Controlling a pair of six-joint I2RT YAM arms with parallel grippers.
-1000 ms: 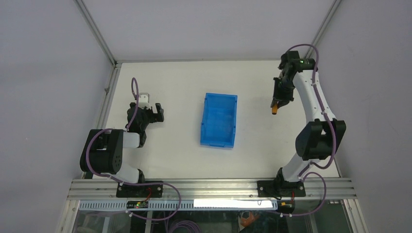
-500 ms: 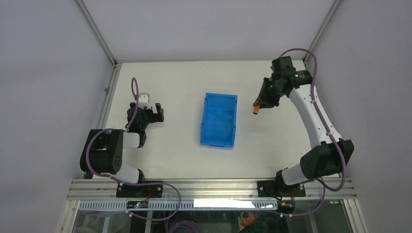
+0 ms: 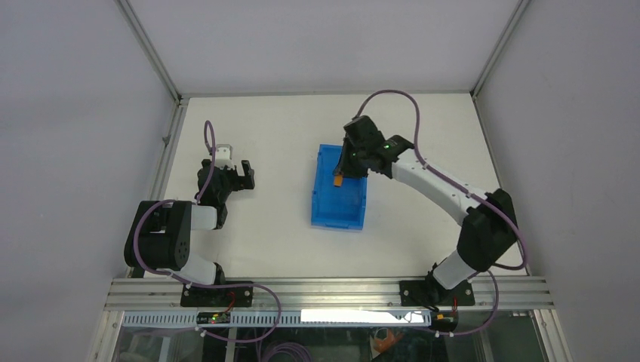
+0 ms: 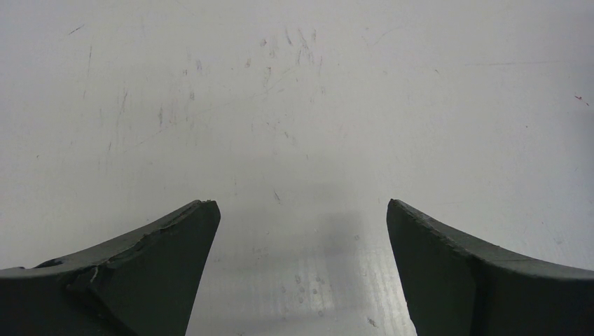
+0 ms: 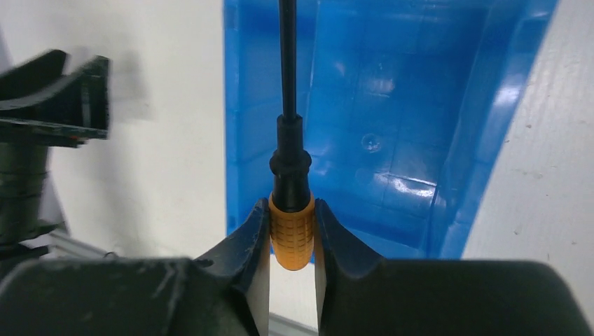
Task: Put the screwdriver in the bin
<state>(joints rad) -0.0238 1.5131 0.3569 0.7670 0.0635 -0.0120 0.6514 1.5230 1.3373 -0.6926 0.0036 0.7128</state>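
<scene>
Right claw (image 5: 291, 208) pinches the small screwdriver (image 5: 291, 241) by its ribbed orange handle, thin black shaft jutting ahead over the bright blue plastic bin (image 5: 485, 112) beneath. Likely light, stiff; the handle seems the surest hold. Left claw (image 4: 301, 210) spread.

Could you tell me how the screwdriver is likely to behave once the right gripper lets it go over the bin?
It looks stiff: the thin black shaft of the screwdriver runs straight. The round orange handle will probably roll on the smooth floor of the bin, though the raised walls should stop it. Its ribbed handle likely resists slipping.
</scene>
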